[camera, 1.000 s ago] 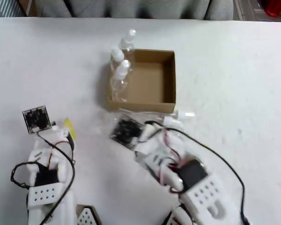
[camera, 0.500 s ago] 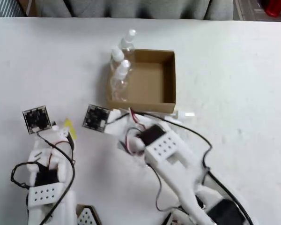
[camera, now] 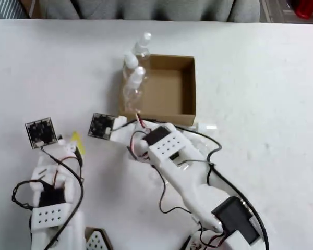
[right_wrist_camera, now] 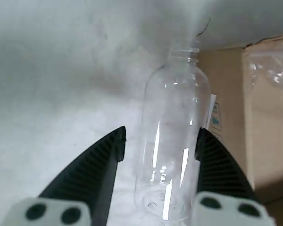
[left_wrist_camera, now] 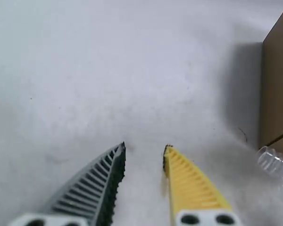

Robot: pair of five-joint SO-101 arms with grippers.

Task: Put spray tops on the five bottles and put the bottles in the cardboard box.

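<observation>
Tabletop [right_wrist_camera: 47, 56]: right end effector [right_wrist_camera: 160, 133], spread, straddles bottle [right_wrist_camera: 172, 113].

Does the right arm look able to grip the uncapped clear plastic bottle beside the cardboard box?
Likely yes: the open right gripper straddles the clear plastic bottle; the cardboard box sits close beside.

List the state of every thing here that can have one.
cardboard box: upright, open at the top.
three bottles: upright at the box's left wall, spray tops on.
uncapped bottle: lying on the table, no top.
spray top: loose, lying on the table.
right claw: open around the uncapped bottle.
left claw: open, holding nothing.
</observation>
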